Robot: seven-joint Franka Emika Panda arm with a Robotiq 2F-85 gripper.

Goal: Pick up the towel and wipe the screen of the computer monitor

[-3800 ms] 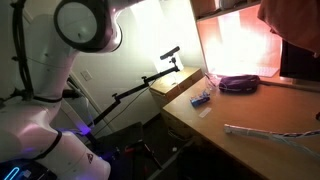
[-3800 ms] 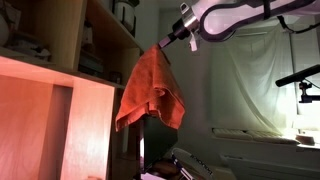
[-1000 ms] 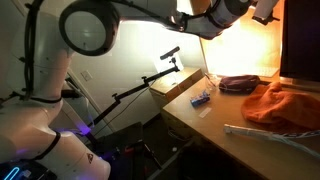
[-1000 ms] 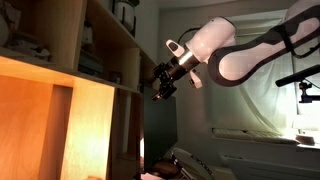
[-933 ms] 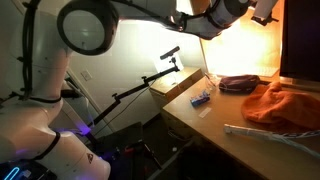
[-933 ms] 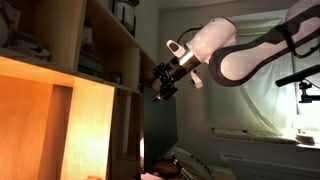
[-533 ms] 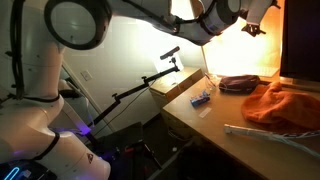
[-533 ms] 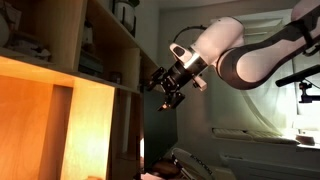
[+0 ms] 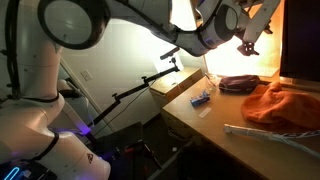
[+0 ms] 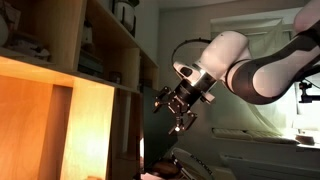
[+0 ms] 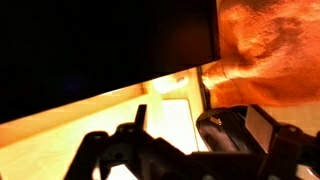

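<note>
Desk (image 9: 212,126) bears crumpled towel (image 9: 280,102), long axis crosswise; tool (image 9: 247,44) above, wide, empty.

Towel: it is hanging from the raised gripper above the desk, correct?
Not quite. The towel lies crumpled on the desk, not hanging from the gripper. The gripper is raised above the desk, with its jaws open and empty. An exterior view shows this.

Glossy white rounded arm (image 9: 35,115), thin black cables (image 9: 14,60), black gripper (image 10: 173,113).
</note>
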